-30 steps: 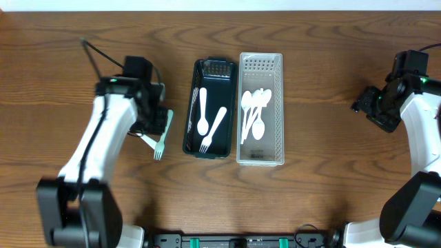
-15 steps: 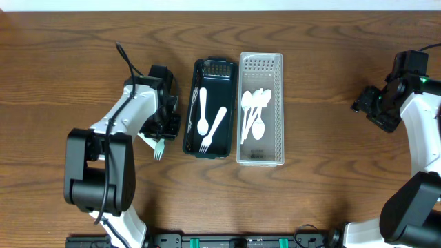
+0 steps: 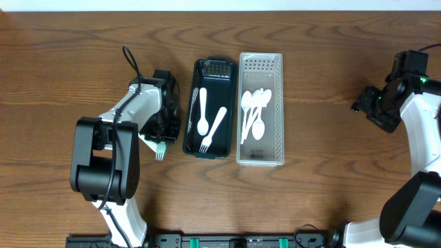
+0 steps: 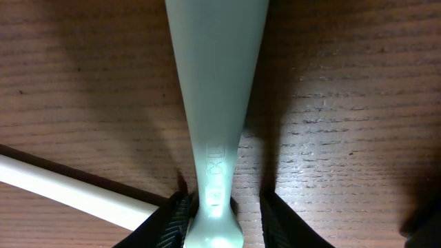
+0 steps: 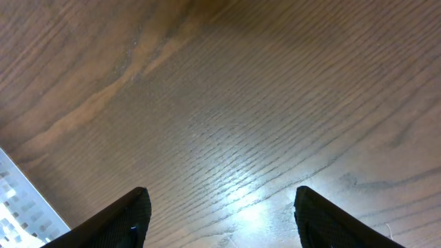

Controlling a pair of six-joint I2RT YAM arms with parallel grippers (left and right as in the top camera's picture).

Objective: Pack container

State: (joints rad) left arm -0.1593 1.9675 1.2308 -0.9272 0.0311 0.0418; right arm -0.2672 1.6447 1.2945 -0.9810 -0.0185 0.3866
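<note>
Fork is pale mint-green plastic, flat-handled.

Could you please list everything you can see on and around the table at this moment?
table: one, brown wood, under everything
tray: one, dark, left of centre
basket: one, translucent white, perforated, right beside the tray
white spoon: one, in the tray
white fork: one, in the tray, right of the spoon
spoons: several, white, overlapping in the basket; exact count unclear
pale green fork: one, left of the tray
white handle: one, on the table by the green fork; type of utensil unclear
left gripper: one, black, part open around the green fork's handle
right gripper: one, black, open over bare table at far right
</note>
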